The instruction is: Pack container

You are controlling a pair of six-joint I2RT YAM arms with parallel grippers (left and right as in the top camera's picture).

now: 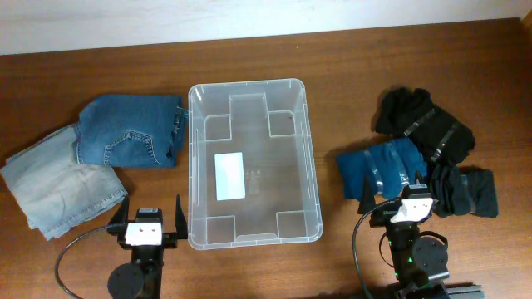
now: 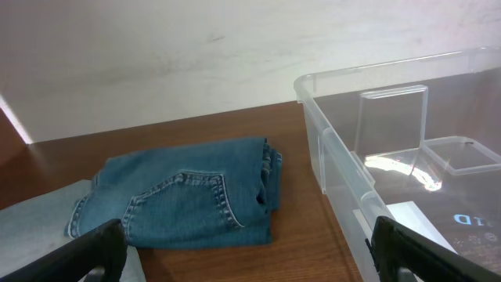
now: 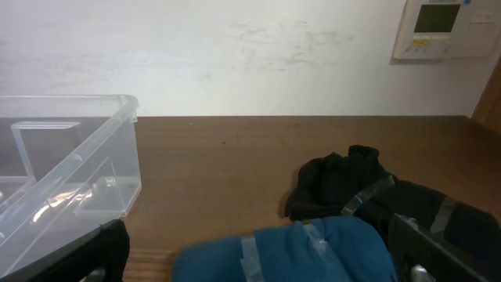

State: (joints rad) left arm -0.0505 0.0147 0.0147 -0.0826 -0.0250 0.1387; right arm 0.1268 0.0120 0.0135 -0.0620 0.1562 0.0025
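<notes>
The clear plastic container [image 1: 252, 162] stands empty in the middle of the table, with a white label on its base; it also shows in the left wrist view [image 2: 407, 164] and the right wrist view [image 3: 63, 164]. Folded dark blue jeans [image 1: 129, 131] [image 2: 188, 204] and light blue jeans [image 1: 58, 178] lie to its left. A blue taped bundle [image 1: 382, 166] [image 3: 313, 251] and black taped bundles [image 1: 428, 124] [image 3: 352, 184] lie to its right. My left gripper [image 1: 148, 218] [image 2: 250, 258] is open and empty near the container's front left corner. My right gripper [image 1: 409, 203] [image 3: 258, 254] is open over the blue bundle's near edge.
The wooden table [image 1: 332, 66] ends at a white wall at the back. A wall thermostat [image 3: 442, 27] shows in the right wrist view. A further black bundle [image 1: 465, 193] lies right of my right gripper.
</notes>
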